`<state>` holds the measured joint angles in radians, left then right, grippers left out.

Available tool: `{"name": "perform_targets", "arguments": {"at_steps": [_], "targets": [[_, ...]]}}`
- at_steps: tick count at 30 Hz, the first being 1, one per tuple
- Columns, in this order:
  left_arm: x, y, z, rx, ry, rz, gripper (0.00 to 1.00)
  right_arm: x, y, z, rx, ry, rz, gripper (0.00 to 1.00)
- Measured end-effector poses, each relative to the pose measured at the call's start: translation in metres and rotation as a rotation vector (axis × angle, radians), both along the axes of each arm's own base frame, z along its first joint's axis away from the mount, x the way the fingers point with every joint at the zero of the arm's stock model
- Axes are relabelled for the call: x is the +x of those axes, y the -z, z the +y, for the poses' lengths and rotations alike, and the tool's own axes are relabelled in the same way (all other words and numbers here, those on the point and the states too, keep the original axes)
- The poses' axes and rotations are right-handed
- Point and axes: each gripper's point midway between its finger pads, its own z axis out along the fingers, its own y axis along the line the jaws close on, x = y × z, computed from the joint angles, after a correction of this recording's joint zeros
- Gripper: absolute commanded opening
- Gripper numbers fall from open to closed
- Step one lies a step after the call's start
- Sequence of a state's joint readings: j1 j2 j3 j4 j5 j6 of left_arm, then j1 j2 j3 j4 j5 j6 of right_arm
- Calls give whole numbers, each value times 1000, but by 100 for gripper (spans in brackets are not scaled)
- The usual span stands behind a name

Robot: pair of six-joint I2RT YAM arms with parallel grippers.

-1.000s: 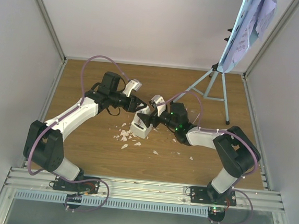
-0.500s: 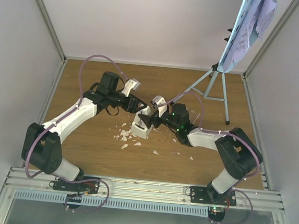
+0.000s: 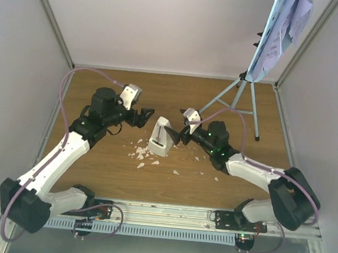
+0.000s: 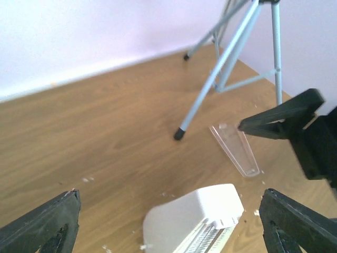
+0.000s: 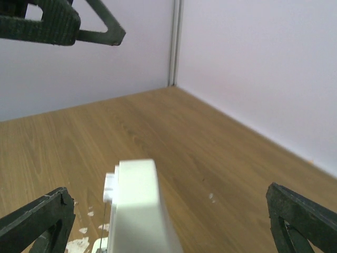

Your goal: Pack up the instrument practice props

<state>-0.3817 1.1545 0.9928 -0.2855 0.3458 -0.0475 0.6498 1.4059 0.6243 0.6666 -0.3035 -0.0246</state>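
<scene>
The white pyramid metronome (image 3: 158, 140) stands on the wooden table, free of both grippers; it also shows in the left wrist view (image 4: 194, 219) and the right wrist view (image 5: 138, 205). Its clear tapered cover (image 4: 235, 149) lies flat on the table to its right. My left gripper (image 3: 144, 117) is open and empty to the metronome's left. My right gripper (image 3: 173, 135) is open and empty close on its right. The pale-blue tripod music stand (image 3: 242, 97) stands at the back right, with lavender-white sheet music pages (image 3: 294, 16) on its tray.
Small white crumbs (image 3: 139, 153) lie scattered on the table in front of the metronome. One stand foot (image 4: 179, 134) rests near the clear cover. White walls enclose the table on three sides.
Both grippers have drawn back from the metronome, the left one to the left and the right one to the right. The metronome stays standing in place.
</scene>
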Motion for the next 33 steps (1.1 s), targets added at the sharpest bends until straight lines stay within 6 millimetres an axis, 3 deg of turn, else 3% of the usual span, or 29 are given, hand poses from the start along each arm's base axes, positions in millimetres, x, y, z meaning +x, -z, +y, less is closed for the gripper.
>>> {"name": "perform_targets", "arguments": {"at_steps": [5,9,12,18,22,27,33], "targets": [[-11,-30,14,-61,-63,-118,94,-11,-36,-21,42,62,-88,100],[-28,-29,17,-149,-74,-137,93,-19,-37,-44,41,136,-117,100],[-41,-13,12,-191,-42,-135,93,-21,-26,-59,26,201,-114,100],[-81,49,-15,-144,103,-118,93,-16,-13,-78,-4,298,-103,100],[-90,82,-13,-101,101,-133,94,-14,-7,-83,-15,331,-97,100],[-84,90,-7,-80,63,-198,94,-11,-2,-84,-23,345,-91,99],[-73,91,-13,-48,76,-260,91,-10,12,-88,-40,365,-75,99]]}}
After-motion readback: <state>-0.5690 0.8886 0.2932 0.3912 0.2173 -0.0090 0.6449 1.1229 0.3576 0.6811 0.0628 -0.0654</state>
